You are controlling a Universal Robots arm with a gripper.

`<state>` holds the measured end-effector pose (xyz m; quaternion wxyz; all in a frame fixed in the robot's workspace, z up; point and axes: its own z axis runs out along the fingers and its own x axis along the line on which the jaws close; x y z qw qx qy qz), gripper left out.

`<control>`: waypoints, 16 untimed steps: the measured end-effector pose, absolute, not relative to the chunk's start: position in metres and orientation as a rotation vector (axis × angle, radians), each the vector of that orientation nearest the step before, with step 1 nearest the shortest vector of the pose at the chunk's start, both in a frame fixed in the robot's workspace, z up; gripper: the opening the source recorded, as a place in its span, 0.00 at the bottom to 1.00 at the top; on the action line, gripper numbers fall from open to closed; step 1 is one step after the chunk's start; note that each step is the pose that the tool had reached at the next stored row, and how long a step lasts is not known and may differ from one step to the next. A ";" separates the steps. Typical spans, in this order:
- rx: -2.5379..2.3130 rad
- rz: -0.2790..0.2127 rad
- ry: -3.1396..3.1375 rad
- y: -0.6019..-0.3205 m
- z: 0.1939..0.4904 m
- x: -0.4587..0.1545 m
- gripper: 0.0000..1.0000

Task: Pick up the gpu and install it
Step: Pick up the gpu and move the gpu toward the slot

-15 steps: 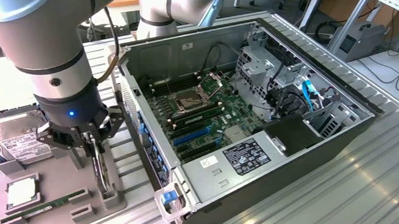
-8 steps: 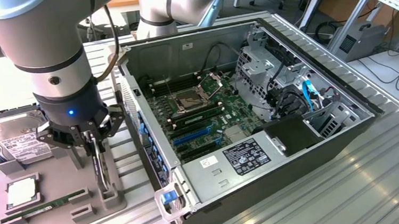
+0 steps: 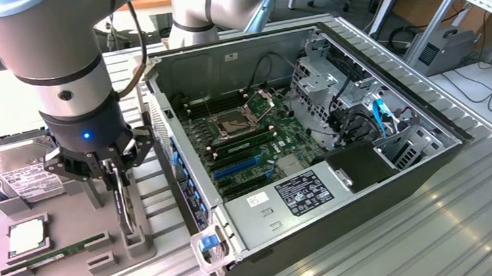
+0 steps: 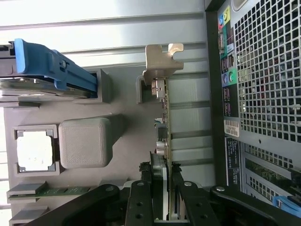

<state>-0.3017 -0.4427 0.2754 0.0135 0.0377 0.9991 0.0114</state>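
**Gpu: on edge in tray slot, claw gripping it**

We list the gpu (image 4: pixel 165 125) standing on edge in a slot of the grey tray (image 3: pixel 68 218), with its silver bracket (image 4: pixel 159 59) at the end away from the claw (image 4: pixel 160 172). We find the claw clenched on the card's upper edge, one finger against each face. The tray lies on the table (image 3: pixel 464 226), to the exterior view's left of the open computer case (image 3: pixel 316 139). We also count a hard drive (image 3: pixel 20 170), a processor (image 3: pixel 27 237) and a RAM stick (image 3: pixel 53 253) on the tray.
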 end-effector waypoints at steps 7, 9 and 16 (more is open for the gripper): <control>0.118 0.035 3.112 -0.443 0.277 -0.302 0.27; 0.118 0.035 3.112 -0.443 0.278 -0.302 0.27; 0.118 0.035 3.112 -0.443 0.281 -0.302 0.27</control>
